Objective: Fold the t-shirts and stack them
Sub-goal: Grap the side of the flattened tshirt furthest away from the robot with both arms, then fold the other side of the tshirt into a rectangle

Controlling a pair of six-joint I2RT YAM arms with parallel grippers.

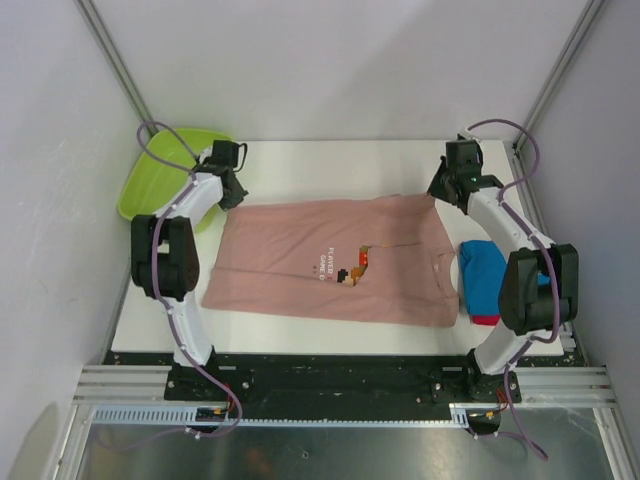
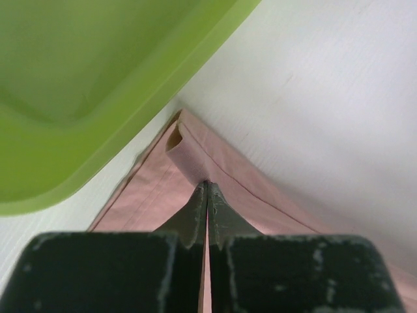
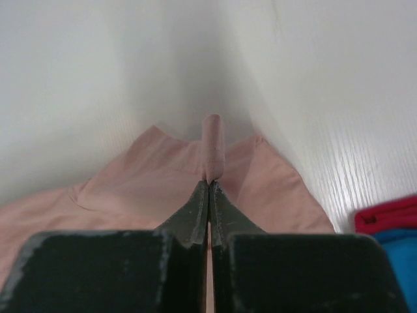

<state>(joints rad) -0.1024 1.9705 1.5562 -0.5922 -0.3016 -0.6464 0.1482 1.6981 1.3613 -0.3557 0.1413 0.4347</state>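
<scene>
A dusty pink t-shirt with a small orange-brown chest print lies spread flat on the white table, collar to the right. My left gripper is shut on its far left hem corner; the left wrist view shows a pinched fold of pink cloth at the tips of the left gripper. My right gripper is shut on the shirt's far right sleeve corner; a pinched roll of cloth stands at the tips of the right gripper. A folded blue shirt lies on a red one at the right.
A lime-green plastic tub sits at the far left corner, close beside the left gripper, and it fills the upper left of the left wrist view. The enclosure's walls stand close behind both grippers. The blue and red stack shows in the right wrist view.
</scene>
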